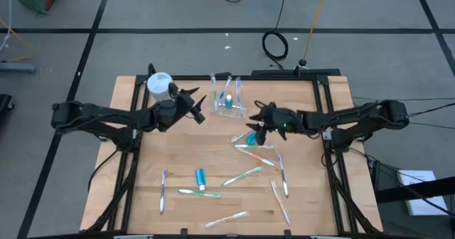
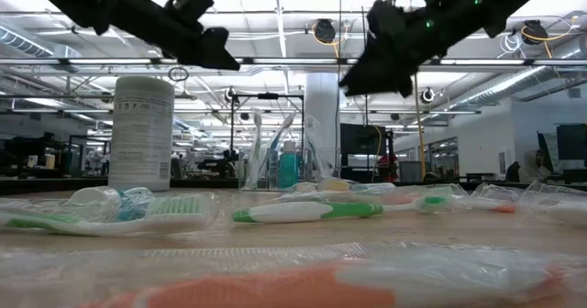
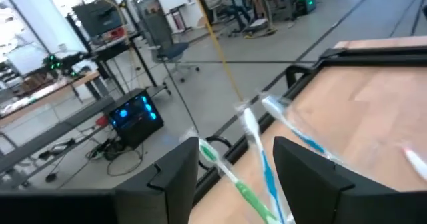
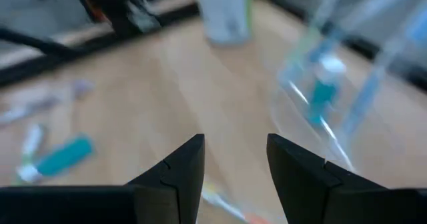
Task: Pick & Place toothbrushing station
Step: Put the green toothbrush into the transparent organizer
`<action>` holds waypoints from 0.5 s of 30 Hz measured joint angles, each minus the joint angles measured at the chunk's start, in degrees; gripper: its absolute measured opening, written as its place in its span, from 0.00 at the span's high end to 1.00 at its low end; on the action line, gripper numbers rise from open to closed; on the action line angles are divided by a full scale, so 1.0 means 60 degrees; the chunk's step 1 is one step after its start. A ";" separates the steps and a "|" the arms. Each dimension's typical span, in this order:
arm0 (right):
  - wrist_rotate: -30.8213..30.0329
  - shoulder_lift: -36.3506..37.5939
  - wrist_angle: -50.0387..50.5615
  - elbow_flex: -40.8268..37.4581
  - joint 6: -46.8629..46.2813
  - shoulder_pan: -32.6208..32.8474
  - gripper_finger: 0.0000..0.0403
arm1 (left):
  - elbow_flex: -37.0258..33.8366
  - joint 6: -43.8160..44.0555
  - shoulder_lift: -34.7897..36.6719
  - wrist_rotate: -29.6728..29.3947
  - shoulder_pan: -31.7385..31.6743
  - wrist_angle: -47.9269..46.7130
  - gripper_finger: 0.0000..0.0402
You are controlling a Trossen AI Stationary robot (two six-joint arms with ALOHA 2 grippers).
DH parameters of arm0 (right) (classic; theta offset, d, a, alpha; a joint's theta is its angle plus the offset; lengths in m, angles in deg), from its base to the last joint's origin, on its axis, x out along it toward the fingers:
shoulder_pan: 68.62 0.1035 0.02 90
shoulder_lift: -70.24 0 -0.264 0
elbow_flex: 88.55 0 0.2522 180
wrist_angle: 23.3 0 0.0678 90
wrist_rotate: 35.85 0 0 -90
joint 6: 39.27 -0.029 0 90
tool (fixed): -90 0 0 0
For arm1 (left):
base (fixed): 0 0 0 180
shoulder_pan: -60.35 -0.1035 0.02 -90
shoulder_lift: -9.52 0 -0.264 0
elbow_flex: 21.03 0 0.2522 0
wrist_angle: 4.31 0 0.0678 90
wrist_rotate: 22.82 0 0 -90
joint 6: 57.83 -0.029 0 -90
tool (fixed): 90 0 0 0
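Note:
A small clear cup stands upright at the table's far middle, with toothbrushes and a blue tube standing in it. My left gripper hangs open above the table just left of the cup, fingers level toward it, nothing between them. My right gripper hovers open to the cup's right and a little nearer, also holding nothing. Several toothbrushes lie flat across the near half of the table, along with a blue toothpaste tube.
A tall white cylindrical container stands at the far left, close behind my left gripper. A black frame rail runs along the table's far edge. Wrapped brushes lie close to the near edge.

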State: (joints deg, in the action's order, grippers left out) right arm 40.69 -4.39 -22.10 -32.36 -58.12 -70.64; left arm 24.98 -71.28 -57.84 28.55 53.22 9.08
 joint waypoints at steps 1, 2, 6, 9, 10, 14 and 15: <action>-0.0023 -0.0049 -0.0293 0.0001 -0.0004 0.0247 0.62 | 0.0000 -0.0005 0.0143 0.0000 0.0067 -0.0090 0.50; 0.0008 -0.0089 -0.0545 -0.0003 0.0030 0.0512 0.62 | 0.0000 -0.0033 0.0253 -0.0003 0.0124 -0.0225 0.50; -0.0140 -0.0574 -0.1017 0.0257 0.0908 0.1525 0.62 | 0.0000 -0.0017 0.0521 0.0001 0.0265 -0.0535 0.50; -0.0517 -0.0837 -0.0827 0.0300 0.1357 0.1975 0.62 | 0.0000 -0.0010 0.0502 0.0004 0.0275 -0.0588 0.50; -0.0514 -0.0865 -0.0544 0.0323 0.1351 0.2051 0.62 | 0.0000 -0.0009 0.0498 0.0004 0.0275 -0.0588 0.50; -0.0520 -0.0860 0.1939 0.0318 0.0754 0.2281 0.62 | -0.0001 -0.0003 0.0385 0.0015 0.0275 -0.0724 0.50; -0.0520 -0.0860 0.2683 0.0311 0.0750 0.2333 0.62 | -0.0004 0.0000 0.0387 0.0028 0.0275 -0.0760 0.50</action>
State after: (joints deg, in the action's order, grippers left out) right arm 37.57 -9.55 -6.00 -30.49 -53.62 -56.64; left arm 24.95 -71.28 -55.51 28.72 54.87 4.52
